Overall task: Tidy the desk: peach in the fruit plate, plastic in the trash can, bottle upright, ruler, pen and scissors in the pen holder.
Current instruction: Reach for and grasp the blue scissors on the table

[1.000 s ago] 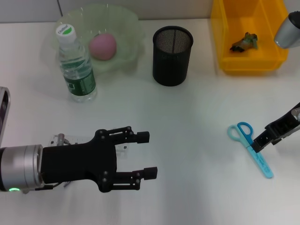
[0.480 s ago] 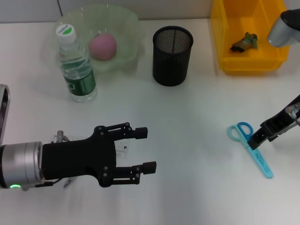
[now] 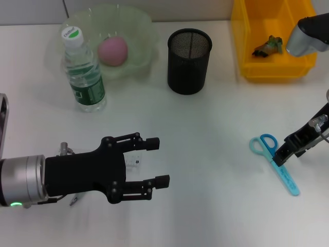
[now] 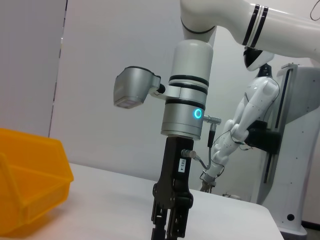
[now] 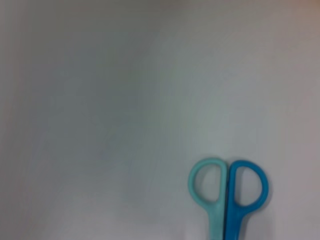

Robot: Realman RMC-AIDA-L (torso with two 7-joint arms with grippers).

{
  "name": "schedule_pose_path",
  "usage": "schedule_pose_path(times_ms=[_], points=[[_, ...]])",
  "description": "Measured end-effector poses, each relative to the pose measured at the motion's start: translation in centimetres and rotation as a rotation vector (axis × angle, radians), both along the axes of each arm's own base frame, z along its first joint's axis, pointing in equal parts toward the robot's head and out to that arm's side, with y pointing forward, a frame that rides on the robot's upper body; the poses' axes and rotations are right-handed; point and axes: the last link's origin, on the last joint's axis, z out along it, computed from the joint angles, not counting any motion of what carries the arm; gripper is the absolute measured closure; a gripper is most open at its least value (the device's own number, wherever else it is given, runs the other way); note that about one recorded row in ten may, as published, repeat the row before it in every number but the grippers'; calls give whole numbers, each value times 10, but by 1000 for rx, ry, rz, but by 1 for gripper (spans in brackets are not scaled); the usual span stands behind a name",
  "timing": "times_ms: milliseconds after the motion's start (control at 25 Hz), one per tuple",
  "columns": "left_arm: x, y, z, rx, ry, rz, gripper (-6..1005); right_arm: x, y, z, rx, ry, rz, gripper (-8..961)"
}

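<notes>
At lower left of the head view, your left gripper (image 3: 157,162) hovers wide open and empty above the white desk (image 3: 205,134). At right edge, the right gripper (image 3: 284,154) sits at one pair of scissors (image 3: 275,163); I cannot tell its grip. One pen holder (image 3: 189,60) upper centre.

Blue-handled scissors (image 3: 275,162) lie flat, closed, on the white desk (image 3: 216,134).
</notes>
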Motion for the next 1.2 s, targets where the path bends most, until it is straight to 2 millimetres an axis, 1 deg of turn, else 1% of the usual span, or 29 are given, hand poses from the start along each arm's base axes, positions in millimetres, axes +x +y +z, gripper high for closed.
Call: schedule_pose_path(times_ms=[840, 1200], points=[[-1, 4, -1, 16, 15, 9, 213, -2, 4, -8, -1, -21, 28, 384], [-2, 5, -2, 25, 21, 8, 213, 1, 3, -16, -16, -26, 23, 385]])
